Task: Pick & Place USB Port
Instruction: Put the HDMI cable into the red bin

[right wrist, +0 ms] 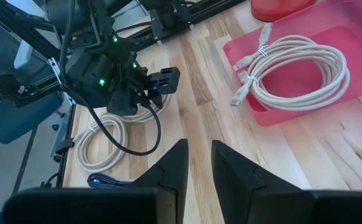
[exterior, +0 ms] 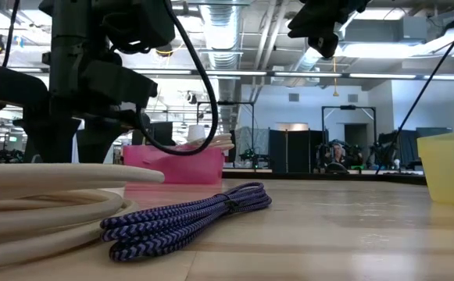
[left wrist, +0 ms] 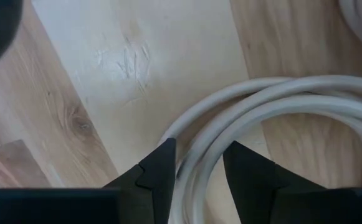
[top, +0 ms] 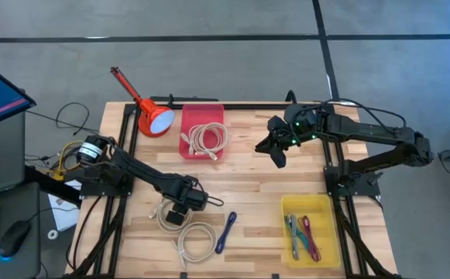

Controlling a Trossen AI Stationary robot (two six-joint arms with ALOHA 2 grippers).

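A coiled white cable (top: 163, 215) lies flat on the wooden table near its left front. My left gripper (top: 176, 215) is low over it, open, with a few of the coil's strands (left wrist: 274, 99) running between its two fingers (left wrist: 199, 171). A second white coil (top: 196, 240) and a purple braided cable (top: 225, 231) (exterior: 187, 217) lie beside it, toward the near edge. My right gripper (top: 277, 151) (right wrist: 199, 165) hangs above the table's middle, open by a narrow gap and holding nothing. My left gripper comes from above, pointing down, its fingers across the strands at one side of the white coil (left wrist: 196, 155). One finger (left wrist: 162, 171) lies against the outer strand; whether the other finger touches, I cannot tell. The coil rests flat on the table.
A pink bin (top: 186, 147) (right wrist: 280, 115) at the far middle holds another coiled white cable. A yellow bin (top: 283, 232) (exterior: 449, 168) at the near right holds coloured cables. A red lamp-like object (top: 151, 116) stands at the far left. Bare wood lies between the bins.
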